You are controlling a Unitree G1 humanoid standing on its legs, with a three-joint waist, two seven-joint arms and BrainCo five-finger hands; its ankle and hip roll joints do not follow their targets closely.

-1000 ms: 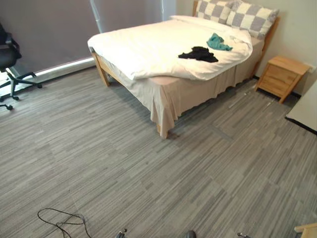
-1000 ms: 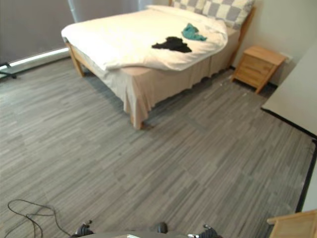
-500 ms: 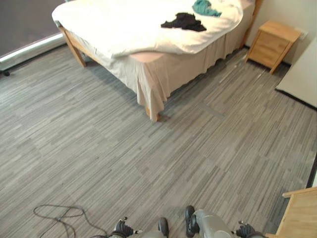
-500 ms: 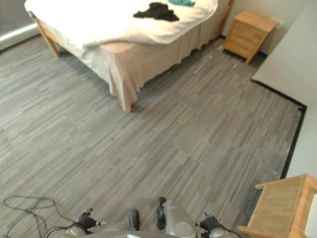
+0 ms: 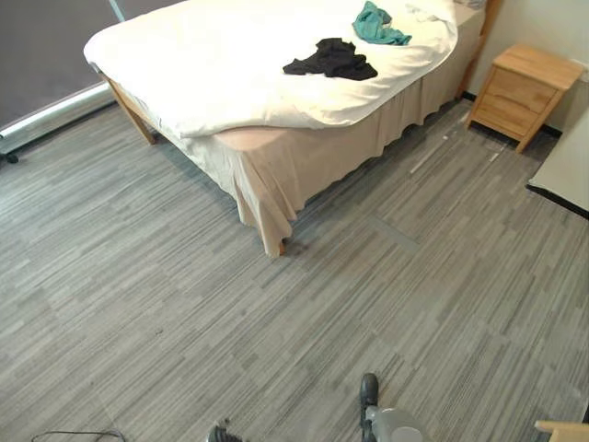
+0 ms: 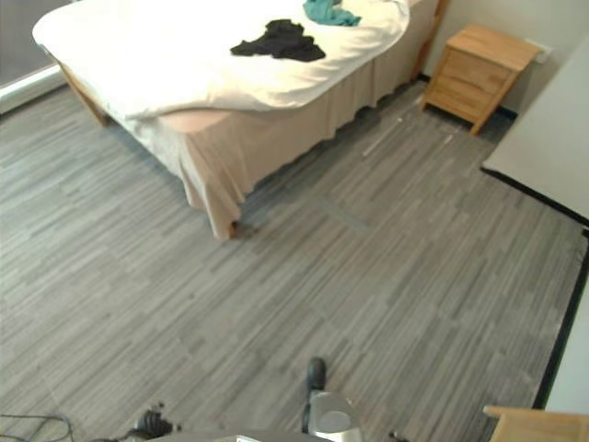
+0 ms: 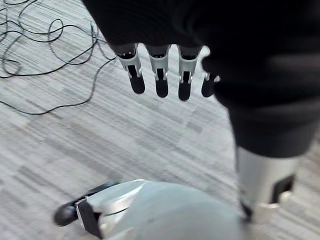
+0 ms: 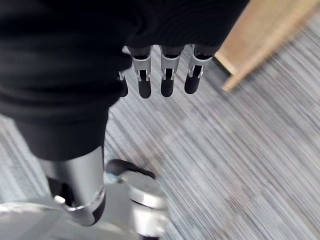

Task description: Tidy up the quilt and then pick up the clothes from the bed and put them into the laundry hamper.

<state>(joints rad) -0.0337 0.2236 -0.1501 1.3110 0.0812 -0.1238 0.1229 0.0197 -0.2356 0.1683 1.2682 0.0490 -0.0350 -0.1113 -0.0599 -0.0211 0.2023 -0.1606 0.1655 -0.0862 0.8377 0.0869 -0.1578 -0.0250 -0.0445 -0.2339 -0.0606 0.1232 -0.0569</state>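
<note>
Grey striped flooring [image 5: 184,313] spreads out ahead of you, and the bed [image 5: 276,175] is your landmark, standing at the far side of it with its near corner pointing your way. You can see the white quilt [image 5: 212,64] spread over the top of the bed, its near edge rumpled and pulled back so that a patch of the pinkish sheet [image 5: 253,138] shows at the corner above the beige skirt. Two pieces of clothing lie on the quilt toward the far right part of the bed — a black garment [image 5: 331,59], crumpled, and a teal garment [image 5: 377,26] just beyond it, nearer the head end. They sit close together but apart from each other. Right of the bed, against the wall, stands a wooden nightstand [image 5: 522,81].

Your hands are nowhere near the bed. Your left hand [image 7: 160,70] hangs over bare floor with its fingers straight and relaxed, holding nothing. Your right hand [image 8: 165,70] hangs the same way — fingers straight, nothing in them — over floor beside a piece of light wooden furniture [image 8: 265,35]. Both garments and the quilt lie well apart from either hand, across a wide stretch of floor.
</note>
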